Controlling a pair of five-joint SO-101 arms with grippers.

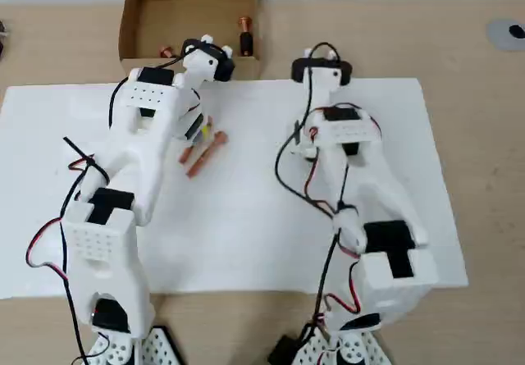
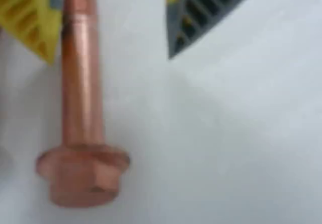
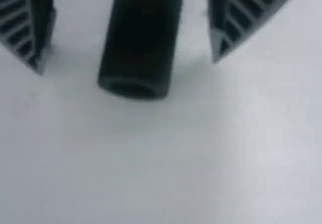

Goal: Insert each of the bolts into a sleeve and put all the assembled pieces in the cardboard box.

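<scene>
- The step in hand looks like the pick-up before mating: each arm is down over one part on the white sheet (image 1: 246, 217) that covers the desk (image 1: 476, 135).
- The left end effector (image 2: 110, 55) is released. A copper bolt (image 2: 80, 108) lies flat between its fingers, close against the yellow one; I cannot tell if they touch.
- That bolt is one of a few loose bolts (image 1: 201, 153) lying just in front of the box (image 1: 127, 20), towards its right side.
- The right end effector (image 3: 128, 58) is released too. It straddles a black sleeve (image 3: 138, 43), with a gap at either finger.
- The sleeve lies on the sheet, in front of the box and off to its right, as I judge from where that arm stands.
- Two copper pieces (image 1: 245, 35) lie inside the box already, so the task seems partly done.
- Next, I think both must clench, lift, and line the bolt's shaft up with the sleeve's bore.
- I can read no writing or labels anywhere.
</scene>
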